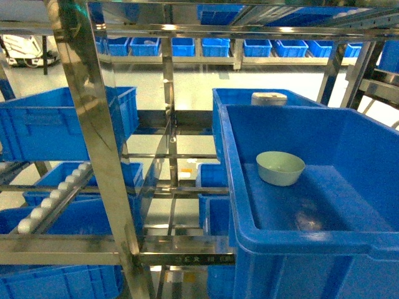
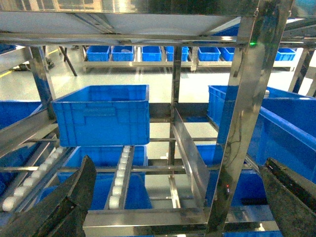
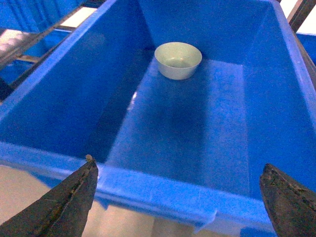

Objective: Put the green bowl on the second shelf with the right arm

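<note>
The green bowl (image 1: 280, 168) (image 3: 178, 60) stands upright and empty on the floor of a big blue crate (image 1: 293, 240) (image 3: 163, 190), near its far left corner. My right gripper (image 3: 178, 170) is open, its two dark fingers wide apart just outside the crate's near rim, well short of the bowl. My left gripper (image 2: 180, 168) is also open with nothing between its fingers, facing the steel shelf frame (image 2: 237, 148). Neither gripper shows in the head view.
A white cylindrical container (image 1: 269, 98) sits in a second blue crate behind the bowl's crate. A steel upright (image 1: 100, 156) stands close on the left, with roller rails (image 1: 53, 199) (image 2: 121, 173) and more blue crates (image 2: 101, 116) on the shelves.
</note>
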Robot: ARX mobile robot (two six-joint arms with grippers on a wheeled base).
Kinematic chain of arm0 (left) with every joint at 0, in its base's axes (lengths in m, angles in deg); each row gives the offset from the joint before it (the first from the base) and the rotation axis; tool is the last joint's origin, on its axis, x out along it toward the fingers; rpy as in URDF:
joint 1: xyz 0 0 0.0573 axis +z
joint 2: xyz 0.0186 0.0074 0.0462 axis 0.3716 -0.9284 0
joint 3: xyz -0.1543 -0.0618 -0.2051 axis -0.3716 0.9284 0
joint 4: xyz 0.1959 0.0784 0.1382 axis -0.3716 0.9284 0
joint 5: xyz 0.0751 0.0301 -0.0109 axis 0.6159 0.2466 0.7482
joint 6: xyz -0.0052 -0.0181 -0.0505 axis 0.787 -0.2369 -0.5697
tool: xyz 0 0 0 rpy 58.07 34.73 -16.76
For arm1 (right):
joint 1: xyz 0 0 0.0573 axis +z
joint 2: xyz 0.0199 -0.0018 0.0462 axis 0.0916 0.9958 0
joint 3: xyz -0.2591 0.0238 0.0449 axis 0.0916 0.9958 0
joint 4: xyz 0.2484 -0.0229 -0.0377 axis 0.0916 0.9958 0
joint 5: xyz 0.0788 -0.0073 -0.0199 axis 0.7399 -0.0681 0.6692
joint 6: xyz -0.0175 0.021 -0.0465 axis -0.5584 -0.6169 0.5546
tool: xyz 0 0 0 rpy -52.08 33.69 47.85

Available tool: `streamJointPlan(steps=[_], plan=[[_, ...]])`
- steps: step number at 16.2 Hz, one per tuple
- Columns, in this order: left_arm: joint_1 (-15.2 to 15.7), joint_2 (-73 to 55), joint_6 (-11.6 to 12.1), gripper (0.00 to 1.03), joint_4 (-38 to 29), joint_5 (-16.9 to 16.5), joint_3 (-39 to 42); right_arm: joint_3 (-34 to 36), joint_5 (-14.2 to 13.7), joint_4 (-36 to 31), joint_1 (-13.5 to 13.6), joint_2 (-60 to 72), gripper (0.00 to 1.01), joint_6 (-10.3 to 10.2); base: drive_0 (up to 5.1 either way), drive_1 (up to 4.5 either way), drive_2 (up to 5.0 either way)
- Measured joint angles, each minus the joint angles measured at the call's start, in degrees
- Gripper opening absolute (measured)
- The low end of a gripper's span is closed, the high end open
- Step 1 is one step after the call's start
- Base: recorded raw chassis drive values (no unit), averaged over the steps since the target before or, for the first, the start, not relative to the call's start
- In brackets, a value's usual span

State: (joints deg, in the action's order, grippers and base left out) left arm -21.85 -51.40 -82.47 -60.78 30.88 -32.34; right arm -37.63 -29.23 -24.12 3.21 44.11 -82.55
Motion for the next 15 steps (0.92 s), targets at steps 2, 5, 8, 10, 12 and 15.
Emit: streamJointPlan(steps=[2, 5, 8, 10, 12, 15], plan=[[0.0, 0.0, 0.0, 0.98, 0.02, 0.0, 0.0, 0.55, -0.57, 3.91, 0.15, -5.64, 0.98, 0.0, 0.0, 0.0, 0.0], [0.0, 0.0, 0.0, 0.98, 0.0, -0.02, 0.0, 0.57, -0.66, 3.91, 0.15, -8.02, 0.98, 0.0, 0.0, 0.0, 0.0], [0.0, 0.0, 0.0, 0.98, 0.07, 0.0, 0.0, 14.19, -11.41, -26.21, 2.1, -10.84, 0.72, -3.87, 0.0, 0.0, 0.0], [0.02, 0.0, 0.0, 0.98, 0.0, -0.02, 0.0, 16.85, -12.48, -32.35, 2.03, -15.34, 0.44, -4.96, 0.0, 0.0, 0.0], [0.02, 0.0, 0.0, 0.98, 0.02, 0.0, 0.0, 19.26, -12.48, -30.14, 2.03, -19.06, 0.17, -5.01, 0.0, 0.0, 0.0], [0.02, 0.0, 0.0, 0.98, 0.02, 0.0, 0.0, 21.53, -12.48, -26.56, 2.03, -25.38, 0.02, -5.18, 0.0, 0.0, 0.0]])
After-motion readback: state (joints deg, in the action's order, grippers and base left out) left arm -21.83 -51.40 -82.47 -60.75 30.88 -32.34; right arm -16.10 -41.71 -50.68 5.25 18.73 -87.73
